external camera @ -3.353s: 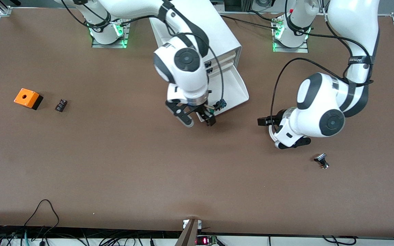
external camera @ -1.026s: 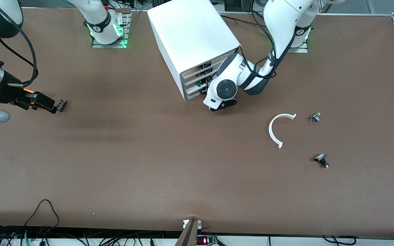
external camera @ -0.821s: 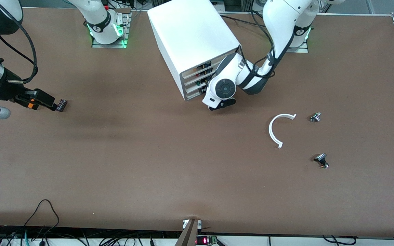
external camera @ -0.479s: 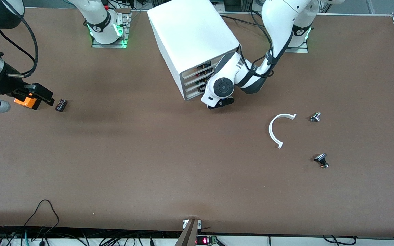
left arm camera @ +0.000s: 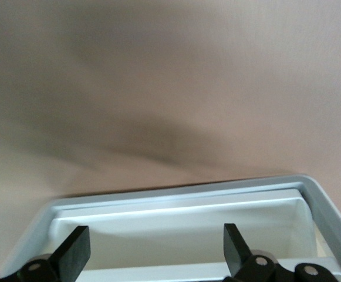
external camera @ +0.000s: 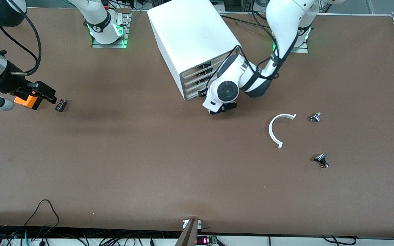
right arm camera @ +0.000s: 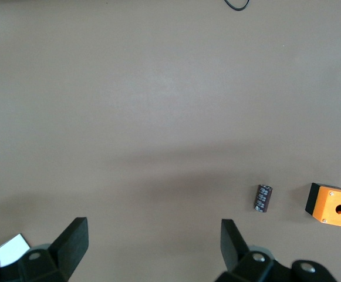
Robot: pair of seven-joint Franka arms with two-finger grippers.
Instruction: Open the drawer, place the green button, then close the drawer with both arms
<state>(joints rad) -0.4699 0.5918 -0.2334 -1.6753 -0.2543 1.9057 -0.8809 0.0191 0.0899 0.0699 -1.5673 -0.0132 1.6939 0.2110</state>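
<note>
Left gripper point(left arm camera: 152, 249), jaws wide, sits at the cabinet's point(external camera: 192, 37) drawer point(left arm camera: 182, 220). Right gripper point(right arm camera: 152, 247), jaws wide, hangs high over bare table, to the side of the orange box point(external camera: 26, 101).

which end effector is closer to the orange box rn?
Right. The right end effector hangs high over the table, to the side of the orange box; the left end effector is at the cabinet's drawer fronts, mid-table.

The cabinet point(external camera: 197, 41) stands at the frame's upper middle, its 3 drawers facing the camera. The box point(external camera: 26, 101) and a small part point(external camera: 61, 105) lie at the frame's left edge. A ring piece point(external camera: 275, 131) and 2 knobs point(external camera: 315, 117) point(external camera: 321, 160) lie at right of centre.
</note>
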